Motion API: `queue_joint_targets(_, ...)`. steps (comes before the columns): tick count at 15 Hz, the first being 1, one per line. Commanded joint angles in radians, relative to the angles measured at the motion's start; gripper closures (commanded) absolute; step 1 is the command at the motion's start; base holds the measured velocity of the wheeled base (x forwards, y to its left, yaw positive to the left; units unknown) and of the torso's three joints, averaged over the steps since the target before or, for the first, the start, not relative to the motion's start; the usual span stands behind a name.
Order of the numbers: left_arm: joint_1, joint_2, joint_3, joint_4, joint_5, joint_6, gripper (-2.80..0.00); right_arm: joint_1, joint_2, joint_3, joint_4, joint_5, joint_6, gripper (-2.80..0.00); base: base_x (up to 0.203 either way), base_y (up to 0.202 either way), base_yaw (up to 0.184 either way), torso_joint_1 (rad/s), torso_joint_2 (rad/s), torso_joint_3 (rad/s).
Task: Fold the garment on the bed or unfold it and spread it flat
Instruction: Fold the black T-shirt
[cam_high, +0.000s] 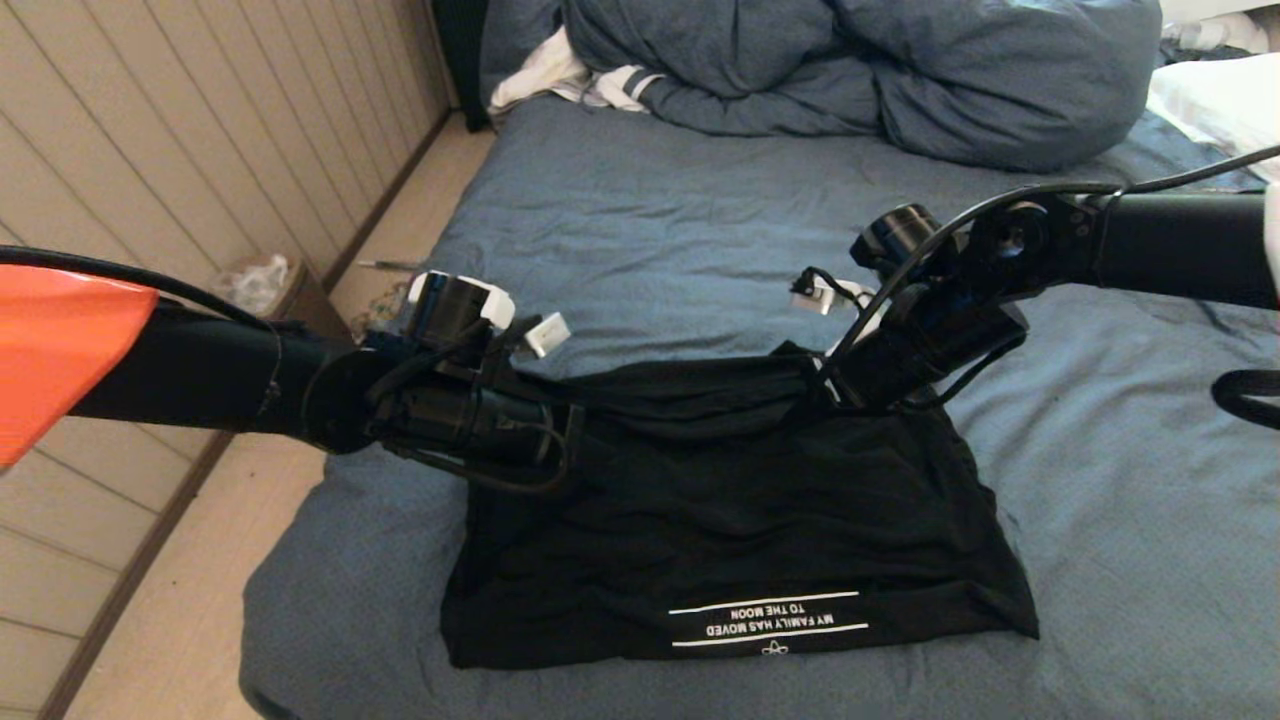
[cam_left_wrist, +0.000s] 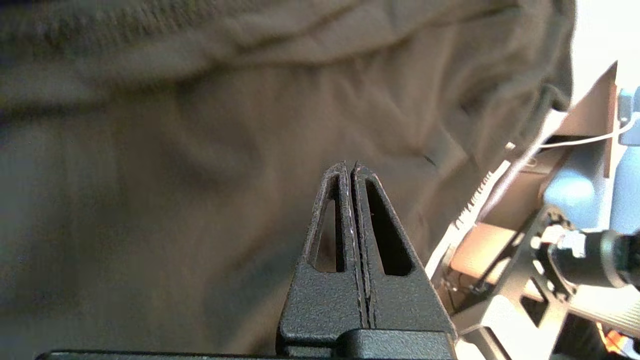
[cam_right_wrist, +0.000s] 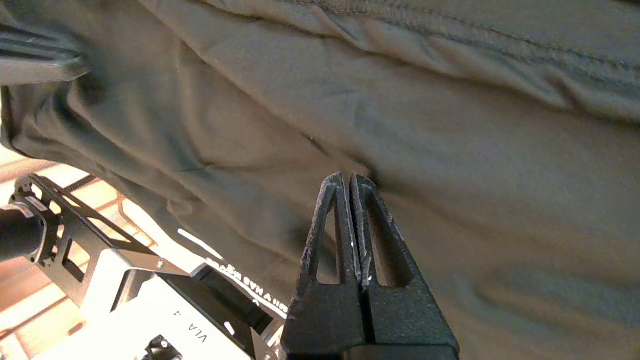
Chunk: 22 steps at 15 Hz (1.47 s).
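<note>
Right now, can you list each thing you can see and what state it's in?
T-shirt: far edge rumpled on the bed, near part lying on the sheet, lettering up.
Left tool: shut on the T-shirt.
Right tool: shut on the T-shirt.
Bed: sheet wrinkled.
Duvet: bunched at the far end.

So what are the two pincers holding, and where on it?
Both are shut on the black T-shirt, in from its far edge: left pincer near one end, right pincer near the other.

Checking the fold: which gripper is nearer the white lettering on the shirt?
Right. The right gripper is shut on the garment almost straight beyond the lettering; the left gripper is farther off toward the bed's left side.
</note>
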Motion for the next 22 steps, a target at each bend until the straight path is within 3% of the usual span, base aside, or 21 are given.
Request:
queue_joint_targets(1, -0.002, 0.061, -0.035, -0.002, -0.003, -0.001, 0.0, 0.031, 0.029, -0.012, 0.005, 0.003, -0.001, 0.0, 0.0, 0.0, 0.0, 0.0, 0.0, 0.0)
queue_joint_targets(3, -0.001, 0.111, -0.098, -0.003, 0.003, -0.002, 0.0, 0.05, 0.048, -0.022, 0.0, 0.003, -0.002, 0.0, 0.0, 0.0, 0.0, 0.0, 0.0, 0.0)
queue_joint_targets(6, -0.001, 0.187, -0.209, -0.004, 0.079, -0.005, 0.0, 0.069, 0.062, -0.024, -0.052, -0.003, -0.002, 0.0, 0.0, 0.0, 0.0, 0.0, 0.0, 0.0)
queue_joint_targets(10, 0.001, 0.231, -0.288, -0.006, 0.098, -0.026, 0.0, 0.069, 0.096, -0.024, -0.106, -0.039, -0.002, 0.0, 0.0, 0.0, 0.0, 0.0, 0.0, 0.0)
queue_joint_targets(14, 0.004, 0.198, -0.333, -0.009, 0.188, -0.1, 0.0, 0.084, 0.123, -0.024, -0.209, -0.16, 0.016, 0.0, 0.0, 0.0, 0.0, 0.0, 0.0, 0.0)
queue_joint_targets(18, 0.016, 0.113, -0.332, -0.009, 0.201, -0.117, 0.0, 0.092, 0.148, -0.024, -0.425, -0.304, 0.11, 0.0, 0.0, 0.0, 0.0, 0.0, 0.0, 0.0)
queue_joint_targets(22, 0.053, 0.132, -0.318, -0.009, 0.195, -0.12, 0.0, 0.079, 0.161, -0.024, -0.465, -0.337, 0.118, 0.0, 0.0, 0.0, 0.0, 0.0, 0.0, 0.0)
